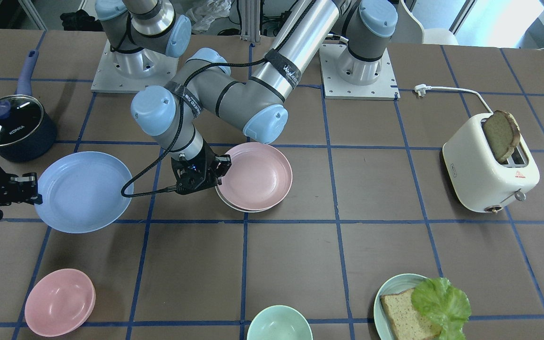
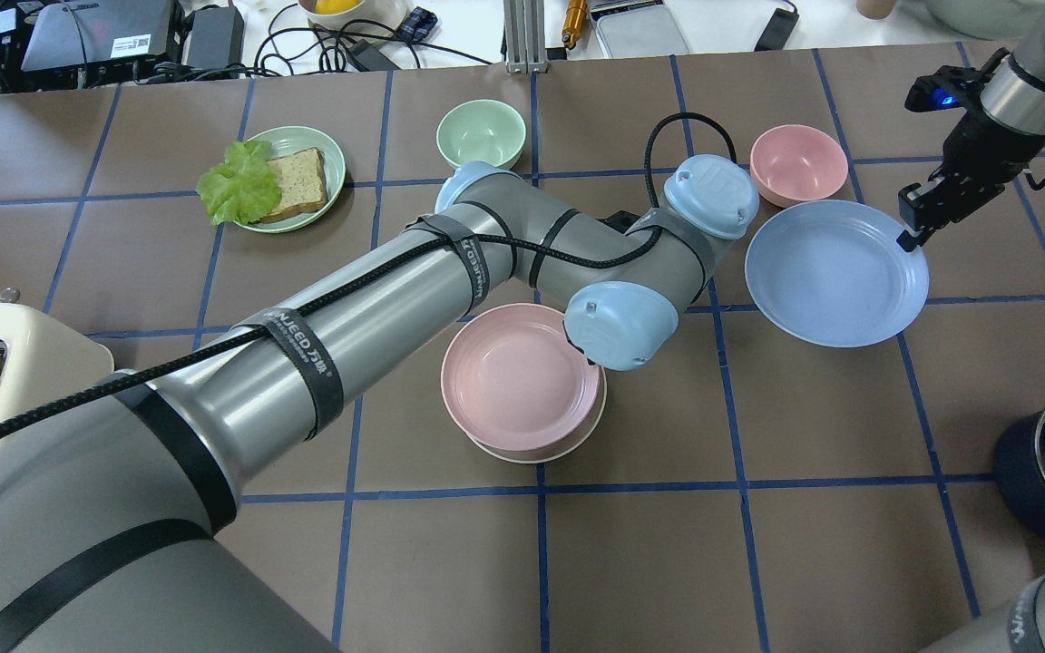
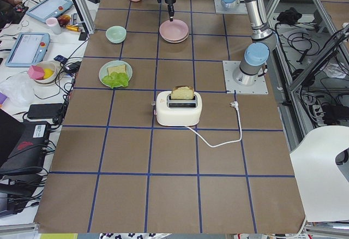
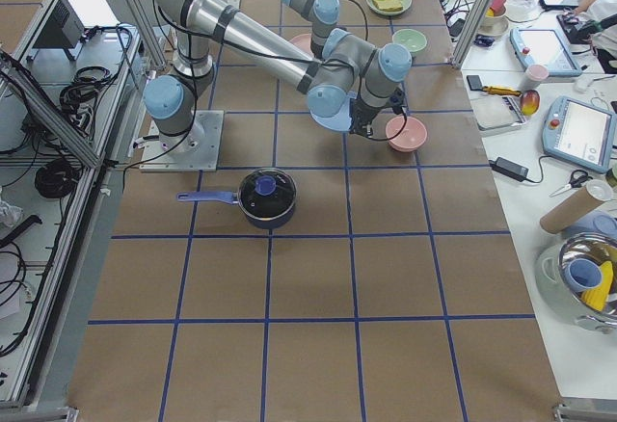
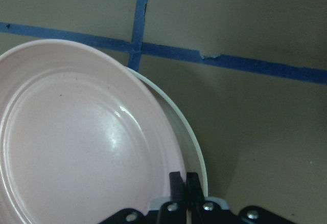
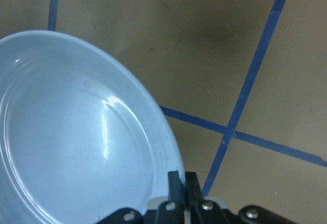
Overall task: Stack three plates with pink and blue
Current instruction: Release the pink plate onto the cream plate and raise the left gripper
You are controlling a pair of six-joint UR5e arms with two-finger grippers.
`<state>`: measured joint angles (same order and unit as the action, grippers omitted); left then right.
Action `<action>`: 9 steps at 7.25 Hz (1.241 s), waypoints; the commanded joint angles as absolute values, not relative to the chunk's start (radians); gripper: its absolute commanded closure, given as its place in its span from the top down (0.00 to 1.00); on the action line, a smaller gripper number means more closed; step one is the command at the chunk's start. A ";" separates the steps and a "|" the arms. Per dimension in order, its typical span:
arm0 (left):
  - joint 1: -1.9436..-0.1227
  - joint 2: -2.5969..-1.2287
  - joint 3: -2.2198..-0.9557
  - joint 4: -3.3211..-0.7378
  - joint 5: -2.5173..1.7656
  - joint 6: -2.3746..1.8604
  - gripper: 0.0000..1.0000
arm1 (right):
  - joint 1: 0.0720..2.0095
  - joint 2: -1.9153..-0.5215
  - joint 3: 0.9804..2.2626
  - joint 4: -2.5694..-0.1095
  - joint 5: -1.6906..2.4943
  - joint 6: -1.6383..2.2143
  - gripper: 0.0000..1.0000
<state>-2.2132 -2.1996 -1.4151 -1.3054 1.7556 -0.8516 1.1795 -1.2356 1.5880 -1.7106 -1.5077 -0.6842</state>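
The pale pink plate [image 1: 258,174] lies on top of the cream-white plate [image 1: 227,202] at mid-table. The pair also shows in the overhead view, pink plate [image 2: 518,376] over cream plate [image 2: 570,443]. My left gripper [image 1: 221,164] is shut on the pink plate's rim, and in the left wrist view its fingertips [image 5: 177,183] pinch the rim of the pink plate [image 5: 76,147] over the cream plate [image 5: 193,139]. The light blue plate [image 1: 83,191] sits apart beside them. My right gripper [image 1: 36,190] is shut on the rim of the blue plate [image 6: 66,132].
A small pink bowl [image 1: 59,302] and a green bowl [image 1: 279,323] stand near the operators' edge. A teal plate [image 1: 387,293] holds bread and lettuce. A toaster [image 1: 489,170] with a bread slice and a lidded dark pot [image 1: 12,125] stand at the table's ends.
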 commanded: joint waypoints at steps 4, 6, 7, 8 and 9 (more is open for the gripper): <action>-2.209 -2.166 -1.401 -1.342 1.758 -0.796 0.97 | 1.216 -1.267 1.592 -1.704 -1.500 -0.600 0.00; -2.206 -2.117 -1.352 -1.376 1.756 -0.760 1.00 | 1.293 -1.279 1.598 -1.706 -1.512 -0.572 0.00; -2.198 -2.074 -1.339 -1.437 1.767 -0.683 0.98 | 1.296 -1.281 1.600 -1.704 -1.513 -0.568 0.00; -2.166 -2.033 -1.341 -1.453 1.769 -0.633 0.97 | 1.301 -1.284 1.608 -1.704 -1.502 -0.517 0.00; -2.119 -1.995 -1.342 -1.456 1.764 -0.555 0.98 | 1.308 -1.285 1.609 -1.703 -1.496 -0.512 0.00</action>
